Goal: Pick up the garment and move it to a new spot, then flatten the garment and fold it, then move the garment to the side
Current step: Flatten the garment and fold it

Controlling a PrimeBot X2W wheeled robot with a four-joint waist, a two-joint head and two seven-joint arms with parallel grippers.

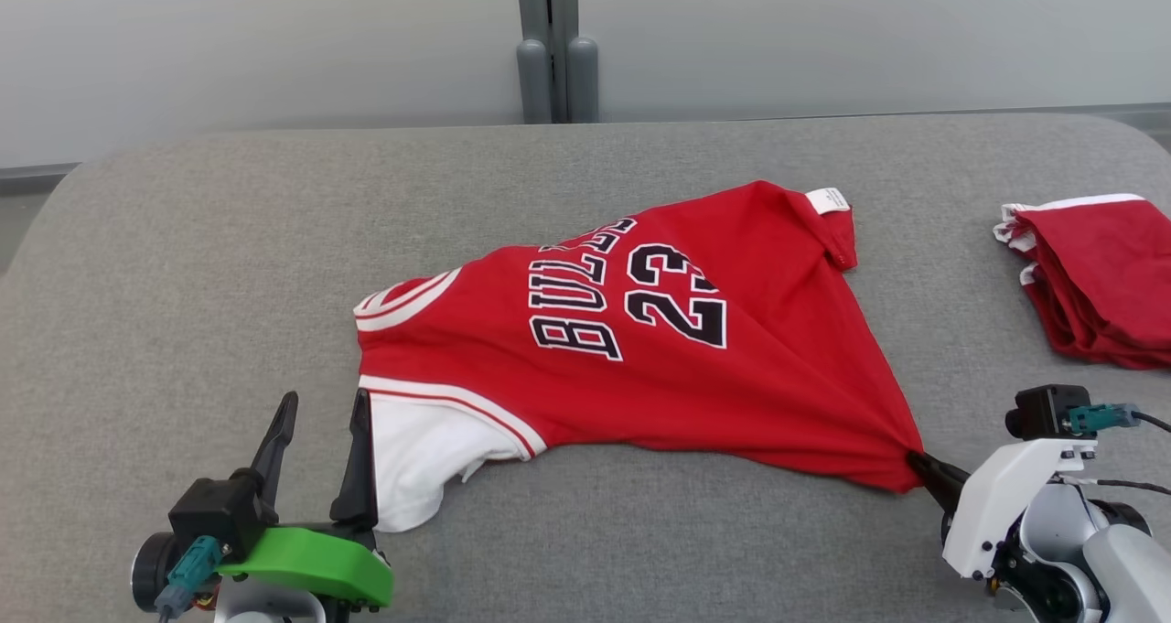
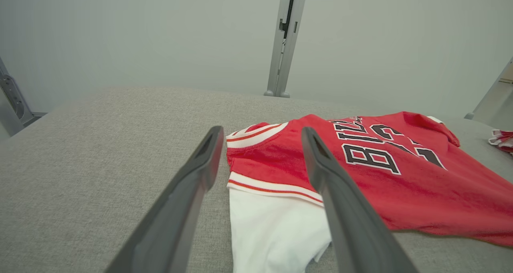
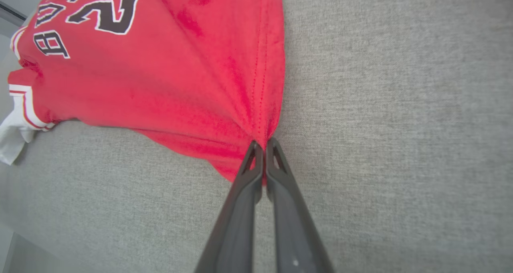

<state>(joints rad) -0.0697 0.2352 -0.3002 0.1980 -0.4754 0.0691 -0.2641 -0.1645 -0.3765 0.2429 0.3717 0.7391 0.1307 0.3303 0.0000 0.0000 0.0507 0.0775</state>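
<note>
**Item:** red Bulls 23 jersey [image 1: 640, 349], lying rumpled at mid-desk [image 1: 183, 266], print up.

**My right gripper** [image 3: 262, 144]: clamped on the hem corner, with the cloth pleating toward it. I judge this a hold for lifting or dragging.

**My left gripper** [image 1: 327, 396]: spread wide and empty, just beside the white sleeve [image 1: 421, 449], likely placed for a second hold.

**Folded red garment** [image 1: 1098, 275]: far right, well apart.

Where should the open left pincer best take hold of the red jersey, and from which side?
Probably the white sleeve of the jersey, coming from the near left. It lies loose beside the left pincer, opposite the hem corner that the right pincer grips.
</note>
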